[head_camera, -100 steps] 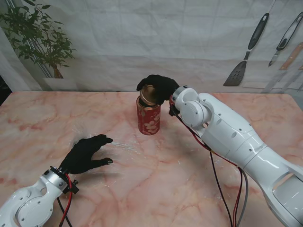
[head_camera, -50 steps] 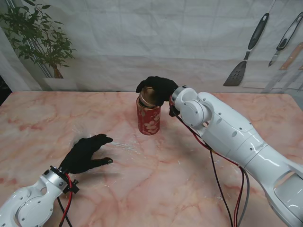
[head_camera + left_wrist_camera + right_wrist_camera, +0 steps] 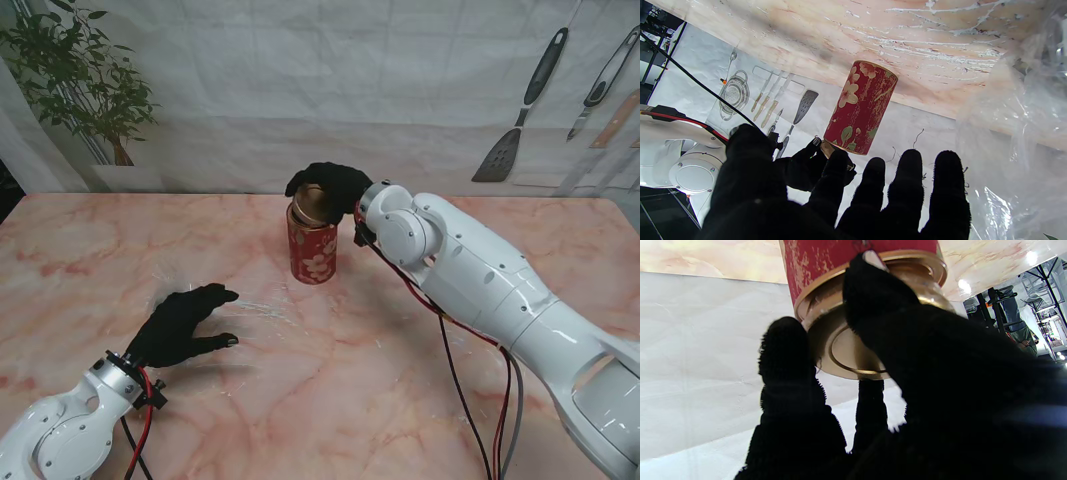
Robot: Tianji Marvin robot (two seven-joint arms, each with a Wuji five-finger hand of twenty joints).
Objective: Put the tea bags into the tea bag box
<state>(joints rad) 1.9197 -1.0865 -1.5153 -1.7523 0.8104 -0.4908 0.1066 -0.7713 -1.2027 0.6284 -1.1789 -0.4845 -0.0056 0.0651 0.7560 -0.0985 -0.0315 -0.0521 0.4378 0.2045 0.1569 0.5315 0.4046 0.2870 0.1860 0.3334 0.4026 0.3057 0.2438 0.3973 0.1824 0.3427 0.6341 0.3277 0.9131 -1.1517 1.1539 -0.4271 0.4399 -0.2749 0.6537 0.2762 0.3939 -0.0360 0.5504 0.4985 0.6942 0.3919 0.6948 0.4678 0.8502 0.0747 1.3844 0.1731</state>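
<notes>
Centrally, red flowered tin (image 3: 313, 252) stands upright on marble table (image 3: 420, 400). Right hand (image 3: 335, 188) fingers clasp gold lid (image 3: 853, 350), tilted at rim. Left hand (image 3: 180, 325) spread, empty, beside clear plastic (image 3: 1023, 133). Tin likely rigid, light, slippery; grip lid edge.

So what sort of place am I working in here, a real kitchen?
Probably not: it looks like a mock kitchen in a lab. The spatula and knives are printed on a wrinkled backdrop sheet, the marble-look table is nearly bare, and the right wrist view shows metal racks behind.
</notes>
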